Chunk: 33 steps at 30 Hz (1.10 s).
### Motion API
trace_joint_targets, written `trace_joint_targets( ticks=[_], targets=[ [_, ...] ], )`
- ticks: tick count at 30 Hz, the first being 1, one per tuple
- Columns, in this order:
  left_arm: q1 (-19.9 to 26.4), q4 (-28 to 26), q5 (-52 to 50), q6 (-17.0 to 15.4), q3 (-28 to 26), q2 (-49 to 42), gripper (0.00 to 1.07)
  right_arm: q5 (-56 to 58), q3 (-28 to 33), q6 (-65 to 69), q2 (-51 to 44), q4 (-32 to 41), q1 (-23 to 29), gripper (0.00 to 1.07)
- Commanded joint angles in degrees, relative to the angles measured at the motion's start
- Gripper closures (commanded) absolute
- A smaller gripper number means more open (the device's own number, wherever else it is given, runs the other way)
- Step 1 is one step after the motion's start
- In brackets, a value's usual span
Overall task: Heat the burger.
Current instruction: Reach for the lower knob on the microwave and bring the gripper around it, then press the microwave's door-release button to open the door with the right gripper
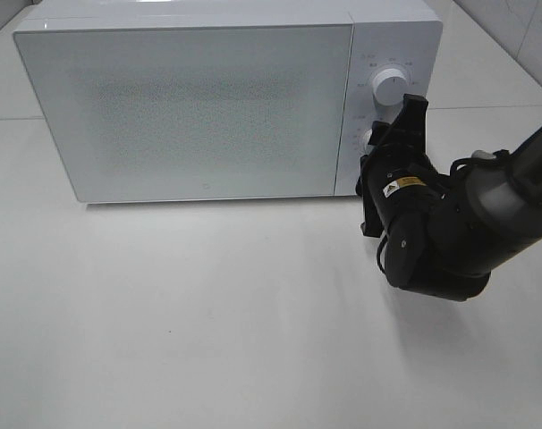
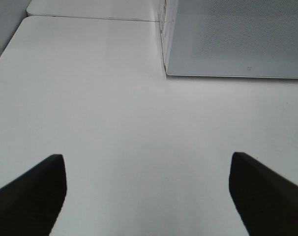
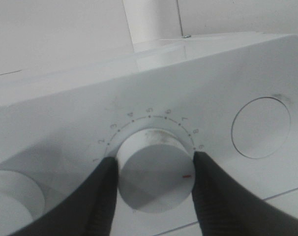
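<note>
The burger is out of view. The white microwave [image 1: 208,98] stands at the back of the table with its door shut; its frosted door [image 2: 237,39] also shows in the left wrist view. My right gripper [image 1: 383,143] reaches to the control panel. It is shut on the lower dial [image 3: 156,169], a dark finger [image 3: 97,196] pressing on each side. That dial's red mark sits near the end of the numbered scale. My left gripper [image 2: 149,196] hangs open over bare tabletop, in front of the microwave's left corner.
The upper dial [image 1: 390,87] sits above the gripped one on the panel. A round button [image 3: 260,127] lies on the dial's other side. The white table [image 1: 164,313] stretches in front of the microwave. My right arm [image 1: 468,223] crosses the right side.
</note>
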Motion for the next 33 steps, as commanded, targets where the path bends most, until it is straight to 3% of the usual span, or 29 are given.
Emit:
trace_joint_targets(
  ticks=[1, 9, 18, 24, 33],
  targets=[
    [0.1, -0.2, -0.7, -0.3, 0.1, -1.0, 0.25, -12.1, -1.6, -1.7, -0.2, -2.9, -0.5, 0.68],
    [0.1, -0.2, -0.7, -0.3, 0.1, -1.0, 0.25, -12.1, -1.6, -4.4, -0.2, -2.9, -0.5, 0.58],
    [0.1, -0.2, -0.7, -0.3, 0.1, -1.0, 0.25, -12.1, -1.6, -7.7, -0.2, -2.9, -0.3, 0.37],
    [0.1, -0.2, -0.7, -0.3, 0.1, -1.0, 0.25, -12.1, -1.1, -7.7, -0.5, -5.0, -0.3, 0.35],
    [0.1, -0.2, -0.7, -0.3, 0.1, -1.0, 0.25, -11.8, 5.8, -8.8, -5.3, -10.7, -0.3, 0.35]
  ],
)
